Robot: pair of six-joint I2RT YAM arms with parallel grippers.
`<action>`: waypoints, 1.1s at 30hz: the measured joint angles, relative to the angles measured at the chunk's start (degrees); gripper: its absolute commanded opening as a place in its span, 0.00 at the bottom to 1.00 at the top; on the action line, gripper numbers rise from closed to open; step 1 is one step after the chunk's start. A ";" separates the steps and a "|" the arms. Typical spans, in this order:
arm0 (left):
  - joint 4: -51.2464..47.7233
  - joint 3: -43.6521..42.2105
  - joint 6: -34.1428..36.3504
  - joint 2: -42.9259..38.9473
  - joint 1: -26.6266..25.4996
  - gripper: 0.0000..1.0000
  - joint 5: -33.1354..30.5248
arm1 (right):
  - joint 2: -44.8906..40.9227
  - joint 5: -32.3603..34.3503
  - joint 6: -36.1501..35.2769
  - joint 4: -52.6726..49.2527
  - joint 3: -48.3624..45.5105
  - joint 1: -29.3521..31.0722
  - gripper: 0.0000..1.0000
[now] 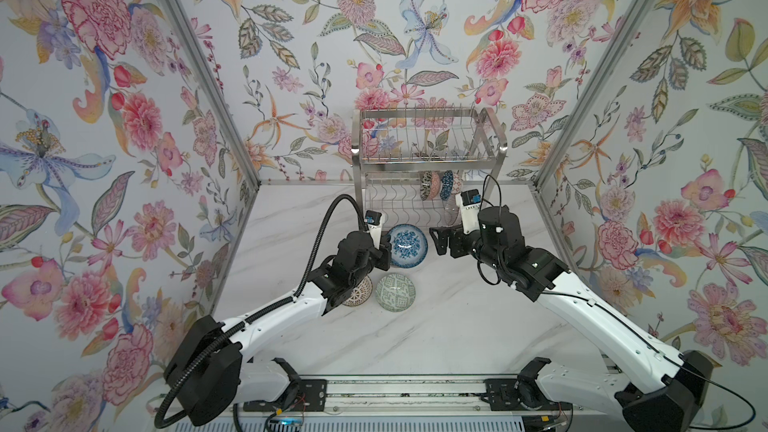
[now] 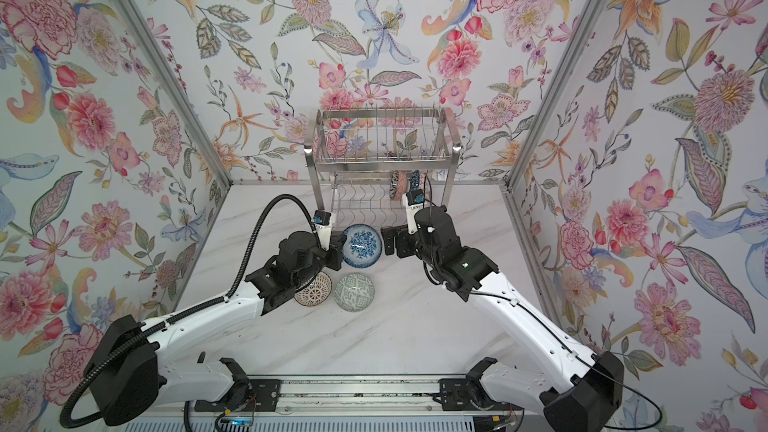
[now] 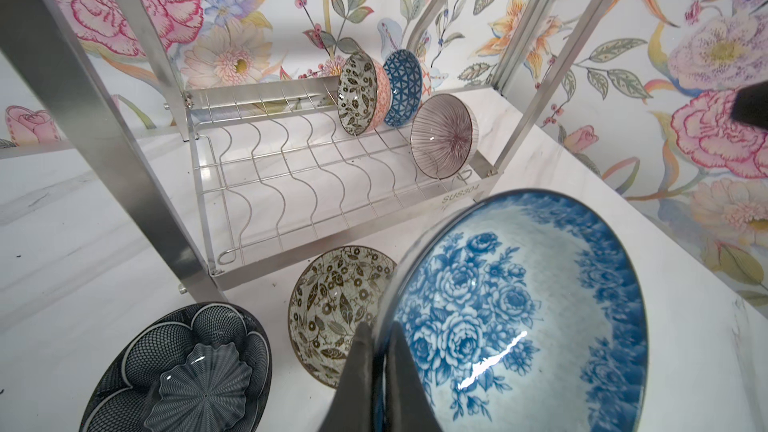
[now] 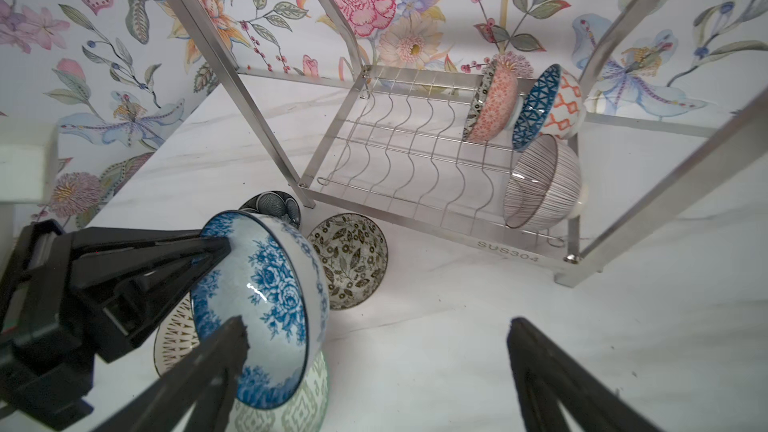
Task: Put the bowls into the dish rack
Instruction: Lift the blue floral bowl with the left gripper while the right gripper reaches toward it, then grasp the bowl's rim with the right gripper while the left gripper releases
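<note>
My left gripper point(image 3: 380, 351) is shut on the rim of a blue floral bowl point(image 3: 519, 313), holding it tilted above the table in front of the dish rack point(image 1: 428, 160). In both top views this bowl point(image 1: 406, 245) point(image 2: 361, 245) hangs between the two grippers. My right gripper point(image 4: 376, 326) stands open just to its right, holding nothing. On the rack's lower tier point(image 3: 291, 168) three bowls stand on edge at the right end: a black-white leaf bowl point(image 3: 357, 95), a blue triangle bowl point(image 3: 401, 87) and a purple-grey lined bowl point(image 3: 442, 135).
On the table lie a green geometric bowl point(image 1: 395, 292), a cream bowl with brown pattern point(image 1: 359, 295) partly under my left arm, a second leaf bowl point(image 3: 336, 309) and a black mesh bowl point(image 3: 183, 367) by the rack's front leg. Flowered walls stand on three sides.
</note>
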 measured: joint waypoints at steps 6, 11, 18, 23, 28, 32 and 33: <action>4.66 0.00 -2.36 2.08 0.00 0.00 -1.05 | 6.97 -1.97 4.92 6.47 -0.81 1.60 0.94; 6.97 0.00 -3.43 3.39 0.00 0.00 -0.76 | 9.90 -2.29 7.96 10.64 -1.77 1.66 0.77; 8.90 0.00 -3.93 3.45 0.00 0.00 -0.83 | 13.46 -1.88 10.75 14.14 -1.77 1.66 0.59; 8.90 0.17 -3.85 3.50 0.00 0.00 -0.83 | 15.37 -1.95 11.41 14.95 -1.73 1.55 0.32; 9.11 0.83 -3.17 3.87 0.42 0.00 -1.64 | 16.06 -1.70 11.30 14.29 -1.09 1.18 0.00; 7.58 2.25 -0.81 4.20 0.63 0.18 -2.10 | 16.37 -1.57 10.88 12.74 -0.31 0.28 0.00; 6.75 2.71 -0.42 4.17 0.87 0.40 -2.08 | 16.39 -1.62 10.86 12.41 -0.07 0.24 0.00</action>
